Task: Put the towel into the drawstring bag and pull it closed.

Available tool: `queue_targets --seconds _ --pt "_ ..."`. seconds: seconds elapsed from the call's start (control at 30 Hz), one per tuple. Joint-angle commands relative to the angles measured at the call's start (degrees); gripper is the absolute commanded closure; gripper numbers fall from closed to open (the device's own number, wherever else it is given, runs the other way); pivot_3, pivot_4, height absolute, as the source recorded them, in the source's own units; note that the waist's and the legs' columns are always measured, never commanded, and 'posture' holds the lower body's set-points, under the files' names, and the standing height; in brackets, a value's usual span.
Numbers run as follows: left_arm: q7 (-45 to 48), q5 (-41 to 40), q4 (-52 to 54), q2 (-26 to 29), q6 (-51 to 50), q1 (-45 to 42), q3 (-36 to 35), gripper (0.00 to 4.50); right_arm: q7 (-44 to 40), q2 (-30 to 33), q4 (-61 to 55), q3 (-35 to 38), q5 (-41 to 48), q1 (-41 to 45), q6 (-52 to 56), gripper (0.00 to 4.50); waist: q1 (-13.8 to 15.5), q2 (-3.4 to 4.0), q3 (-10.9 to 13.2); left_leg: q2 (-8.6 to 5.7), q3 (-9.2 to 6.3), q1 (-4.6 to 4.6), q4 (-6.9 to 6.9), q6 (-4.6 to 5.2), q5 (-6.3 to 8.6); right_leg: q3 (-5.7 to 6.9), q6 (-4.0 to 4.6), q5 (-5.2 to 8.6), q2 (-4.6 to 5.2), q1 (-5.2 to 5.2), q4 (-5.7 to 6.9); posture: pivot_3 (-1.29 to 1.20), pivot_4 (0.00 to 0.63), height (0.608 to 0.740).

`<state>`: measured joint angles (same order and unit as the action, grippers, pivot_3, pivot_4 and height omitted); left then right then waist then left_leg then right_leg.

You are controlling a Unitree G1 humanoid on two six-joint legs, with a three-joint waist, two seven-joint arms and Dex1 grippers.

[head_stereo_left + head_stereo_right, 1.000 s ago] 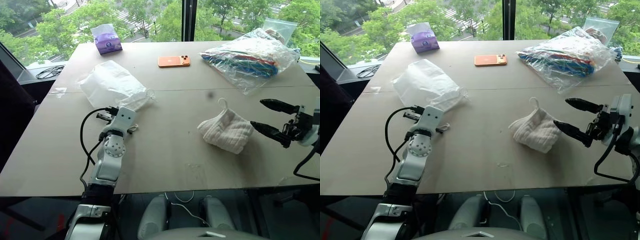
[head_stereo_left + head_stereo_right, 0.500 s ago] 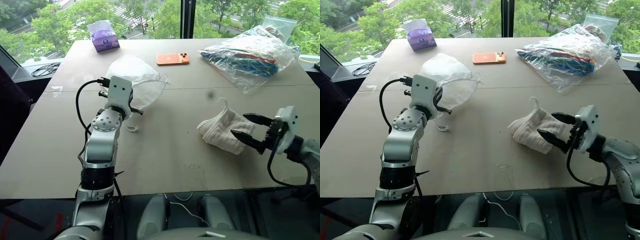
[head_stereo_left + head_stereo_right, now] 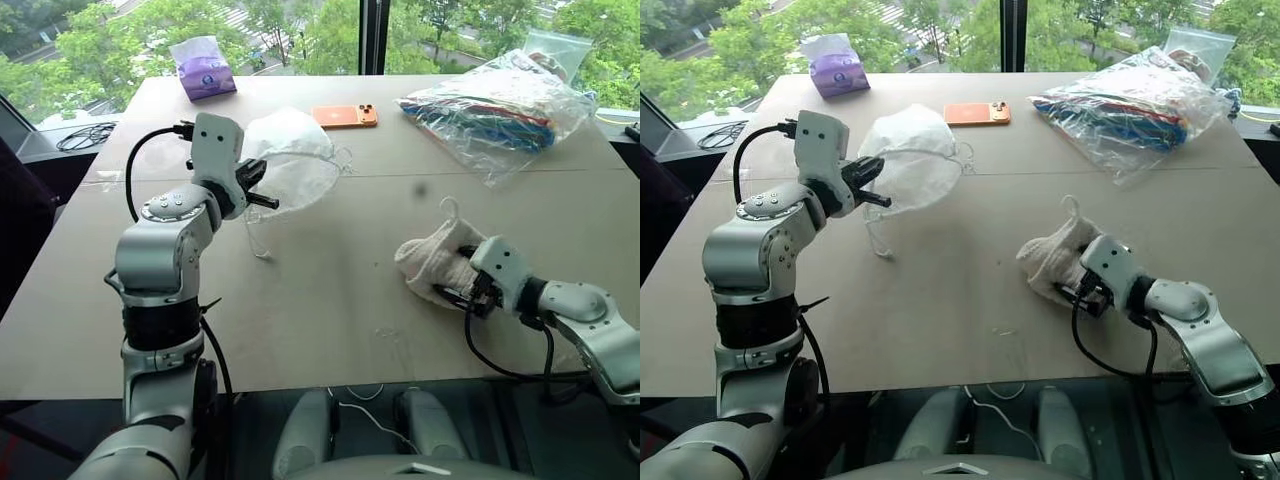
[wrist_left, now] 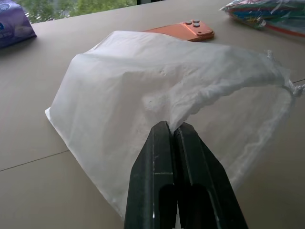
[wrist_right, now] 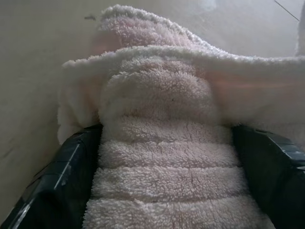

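The left gripper (image 4: 174,131) is pinched shut on a fold of the bag (image 4: 157,90) at its mouth edge, holding that edge up off the table (image 3: 330,300) so the bag tents; one cord (image 3: 255,235) dangles below it. The right gripper (image 5: 162,157) stands wide, its two fingers (image 5: 57,176) straddling the towel (image 3: 435,262) with cloth bunched between them; they have not closed on it, so the towel looks framed rather than gripped and lies on the table.

Taking the towel as the landmark, the bag hangs well apart from it, toward the robot's left and farther back. The orange phone (image 3: 347,116) lies beyond the bag, the big clear plastic bag (image 3: 500,110) sits behind the towel at the table's far side, and the purple tissue pack (image 3: 203,70) is at the far left corner.

The task appears to be at an early stage: the bag is lifted and partly opened, but the towel is outside it. Still left are gripping the towel, carrying it into the mouth and pulling the cords tight.
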<state>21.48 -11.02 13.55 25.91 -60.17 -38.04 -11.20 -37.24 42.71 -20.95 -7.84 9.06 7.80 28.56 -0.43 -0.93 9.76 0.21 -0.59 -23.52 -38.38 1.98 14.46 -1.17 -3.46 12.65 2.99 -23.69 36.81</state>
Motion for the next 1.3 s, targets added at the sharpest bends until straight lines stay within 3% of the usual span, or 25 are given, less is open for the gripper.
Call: queue_targets --seconds 0.03,0.2,0.27,0.37,0.6,0.67,0.77,0.9,1.0,1.1,1.17,1.3 --pt "0.2 -1.7 4.3 1.5 -1.2 -1.4 0.1 4.47 3.0 -1.4 4.3 -1.5 -3.1 3.7 8.8 0.0 -0.2 -0.05 0.0 0.0 -0.01 0.01 0.0 -0.04 -0.02 0.0 0.0 0.0 0.0 0.01 0.0 0.0 0.15 0.74" --pt "-0.5 -2.5 4.7 1.6 -1.6 -1.7 0.3 4.47 3.1 -5.6 7.3 -1.0 1.0 7.0 23.0 0.0 -0.2 -0.33 -0.1 0.01 0.0 0.19 -0.02 -0.11 -0.07 -0.05 0.03 -0.02 0.0 0.18 0.03 0.0 0.15 0.74" --pt "-0.7 -2.9 4.7 1.7 -1.7 -1.8 0.4 4.47 1.4 -5.3 7.7 -2.1 2.9 6.9 29.1 0.0 -0.2 -0.44 -0.1 0.02 0.0 0.7 0.01 -0.1 -0.07 -0.04 0.04 -0.01 0.0 0.65 0.02 0.0 0.15 0.74" --pt "-0.9 -3.7 4.9 1.7 -2.6 -2.2 0.3 4.5 -0.2 -4.8 7.6 -2.9 4.5 7.0 31.3 0.9 0.0 -0.74 -0.3 0.03 -0.09 0.87 0.02 -0.09 -0.06 0.04 0.26 0.13 0.01 0.86 0.0 0.0 0.15 0.74" --pt "-1.0 -6.4 4.9 1.5 -4.8 -3.0 -1.1 4.5 -1.2 -4.5 5.8 -2.7 6.5 7.6 32.5 3.91 0.2 -1.06 -0.5 0.02 -0.26 0.86 0.05 -0.1 -0.06 0.17 0.14 0.06 0.05 0.94 -0.07 0.0 0.15 0.74" --pt "-0.7 -7.3 4.9 1.3 -5.5 -3.0 -0.9 4.5 -1.3 -4.5 5.0 -2.1 6.6 8.0 30.6 4.41 0.1 -1.05 -0.5 0.02 -0.3 0.86 0.08 -0.1 -0.06 0.2 0.07 0.02 0.04 0.94 -0.07 0.0 0.15 0.74" --pt "-1.4 -9.5 4.5 -0.5 -7.4 -3.3 -2.0 4.5 -3.0 -4.6 1.3 -0.7 8.8 9.5 29.5 4.42 0.1 -1.05 -0.5 0.02 -0.35 0.85 0.11 -0.11 -0.05 0.24 0.06 0.02 0.04 0.93 -0.08 0.0 0.15 0.74" --pt "-2.0 -13.0 4.2 -4.3 -11.5 -3.3 -4.2 4.5 -8.4 -8.8 -8.0 3.5 21.3 11.2 32.8 4.42 -0.3 -1.01 -0.3 0.02 -0.39 0.69 0.15 -0.11 -0.05 0.26 0.05 0.01 0.04 0.77 -0.07 0.0 0.15 0.74" --pt "-2.0 -14.1 3.7 -5.6 -11.3 -3.2 -3.9 4.5 -7.9 -12.8 -12.6 5.5 28.7 14.1 36.5 4.42 -0.5 -0.66 0.0 0.03 -0.36 0.52 0.18 -0.11 -0.06 0.21 0.04 0.0 0.01 0.53 0.02 0.0 0.15 0.74" --pt "-2.2 -16.3 3.5 -7.5 -12.3 -3.8 -5.2 4.5 1.6 -21.6 -11.2 5.5 29.0 16.6 39.6 4.42 -0.4 -0.63 0.0 0.02 -0.32 0.43 0.17 -0.12 -0.06 0.2 0.04 0.0 0.02 0.41 0.04 0.0 0.15 0.74" --pt "-2.4 -17.3 3.4 -8.0 -13.0 -3.8 -5.7 4.5 11.9 -29.5 -7.3 4.6 23.9 16.8 39.0 4.42 -0.3 -0.61 0.0 0.02 -0.33 0.39 0.18 -0.13 -0.07 0.2 0.04 -0.01 0.03 0.36 0.06 0.0 0.15 0.74" --pt "-2.8 -18.8 3.7 -8.2 -14.4 -3.5 -6.2 4.5 20.3 -37.2 -3.2 2.8 19.0 16.8 35.7 4.42 -0.2 -0.56 0.1 -0.08 -0.34 -0.1 0.13 -0.49 -0.29 0.17 0.05 -0.02 0.11 -0.15 0.2 0.0 0.15 0.74"
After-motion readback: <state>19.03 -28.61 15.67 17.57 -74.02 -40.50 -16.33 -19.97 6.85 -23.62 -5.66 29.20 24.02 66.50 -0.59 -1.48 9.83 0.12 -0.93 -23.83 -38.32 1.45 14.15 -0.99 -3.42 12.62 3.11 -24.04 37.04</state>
